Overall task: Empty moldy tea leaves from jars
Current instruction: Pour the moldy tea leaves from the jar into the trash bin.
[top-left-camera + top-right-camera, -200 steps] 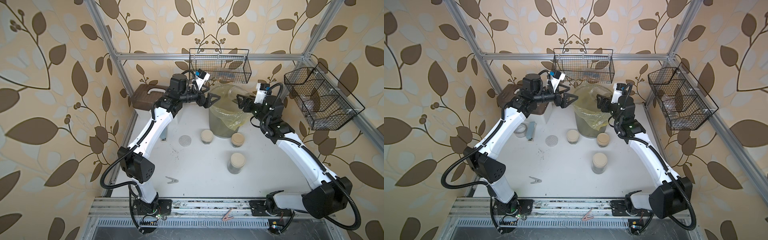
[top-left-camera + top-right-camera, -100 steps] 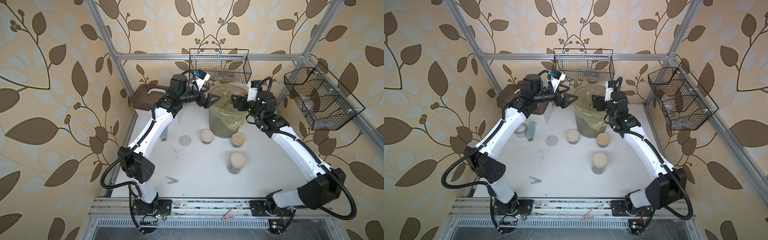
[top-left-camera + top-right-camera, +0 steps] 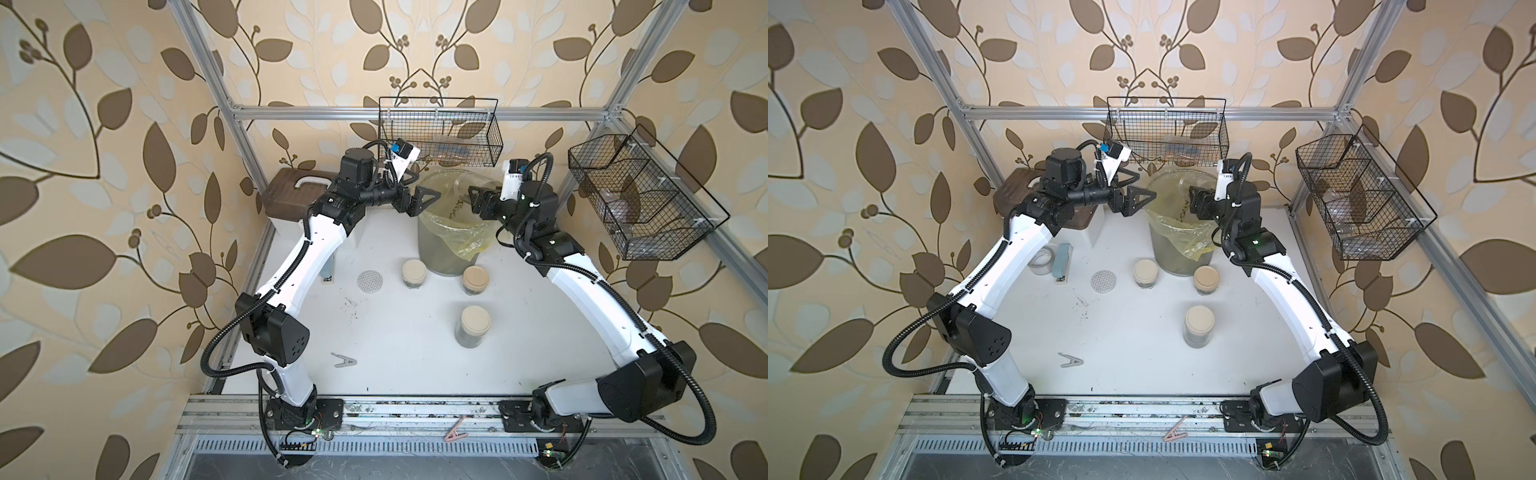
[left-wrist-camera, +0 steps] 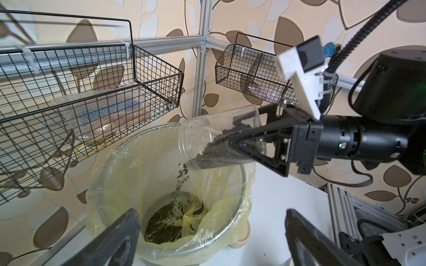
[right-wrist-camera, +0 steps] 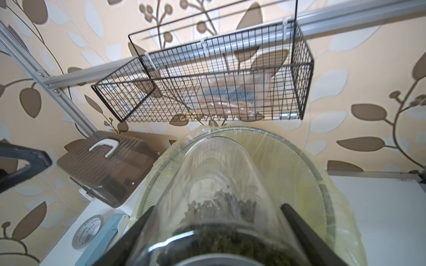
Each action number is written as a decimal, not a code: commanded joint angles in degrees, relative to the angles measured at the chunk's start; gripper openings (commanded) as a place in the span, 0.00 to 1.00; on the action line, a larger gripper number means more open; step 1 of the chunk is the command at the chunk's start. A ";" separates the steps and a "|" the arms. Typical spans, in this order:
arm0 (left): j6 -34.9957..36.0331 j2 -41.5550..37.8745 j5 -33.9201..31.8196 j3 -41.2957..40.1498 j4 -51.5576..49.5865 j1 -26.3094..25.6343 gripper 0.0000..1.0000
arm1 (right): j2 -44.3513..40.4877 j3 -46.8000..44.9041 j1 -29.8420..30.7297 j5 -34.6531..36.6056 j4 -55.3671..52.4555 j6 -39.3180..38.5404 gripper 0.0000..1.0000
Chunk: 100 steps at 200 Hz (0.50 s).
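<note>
Moved: right arm has shifted only slightly over the bin (image 3: 440, 257), its open jar (image 3: 464, 183) still tipped; left arm unchanged.
Top views: right gripper (image 3: 476, 198) pinches the open jar above the bin mouth. Left gripper (image 3: 424, 198) is spread, empty, just beside the rim. Three lidded jars (image 3: 1145, 272) stand untouched on the table (image 3: 1121, 353); dotted lid (image 3: 1104, 281) lies flat.
Left wrist: tea leaves (image 4: 214, 149) slide to the jar mouth, a thin stream falling onto a pile in the yellow liner (image 4: 230, 207).
Right wrist: a dark mass of leaves is left at the jar base.
Progress: first jar part-emptied; three apparently still to open and dump.
</note>
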 commanded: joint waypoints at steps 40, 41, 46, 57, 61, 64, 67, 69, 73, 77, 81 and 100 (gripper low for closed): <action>1.09 -0.82 0.49 0.71 1.56 0.32 0.99 | -1.18 0.22 0.32 0.84 2.72 -1.03 0.47; 1.09 -0.82 0.51 0.71 1.56 0.31 0.99 | -1.18 0.27 0.32 0.83 2.63 -1.09 0.47; 1.18 -0.82 0.49 0.71 1.45 0.32 0.99 | -0.73 0.37 0.40 0.82 2.18 -1.30 0.47; 1.26 -0.81 0.44 0.66 1.32 0.31 0.99 | -0.01 0.73 0.54 0.59 1.42 -1.62 0.47; 1.31 -0.83 0.44 0.65 1.36 0.31 0.99 | 0.27 0.83 0.60 0.48 1.24 -1.60 0.47; 1.27 -0.87 0.44 0.68 1.32 0.31 0.99 | 0.41 0.77 0.59 0.41 1.22 -1.67 0.47; 1.26 -0.83 0.40 0.66 1.33 0.31 0.99 | 0.60 0.79 0.58 0.27 1.15 -1.68 0.47; 1.26 -0.82 0.43 0.67 1.24 0.31 0.99 | 0.59 0.82 0.58 0.14 1.13 -1.68 0.47; 1.26 -0.82 0.43 0.64 1.22 0.31 0.99 | 0.87 0.81 0.61 -0.01 0.92 -1.76 0.47; 1.26 -0.82 0.44 0.70 1.24 0.35 0.99 | 1.16 0.93 0.58 -0.01 0.68 -1.77 0.47; 1.26 -0.82 0.36 0.67 1.22 0.31 0.99 | 1.37 1.13 0.67 0.00 0.33 -1.77 0.47; 1.26 -0.82 0.36 0.61 1.15 0.31 0.99 | 2.43 2.05 0.76 0.01 -1.37 -2.25 0.47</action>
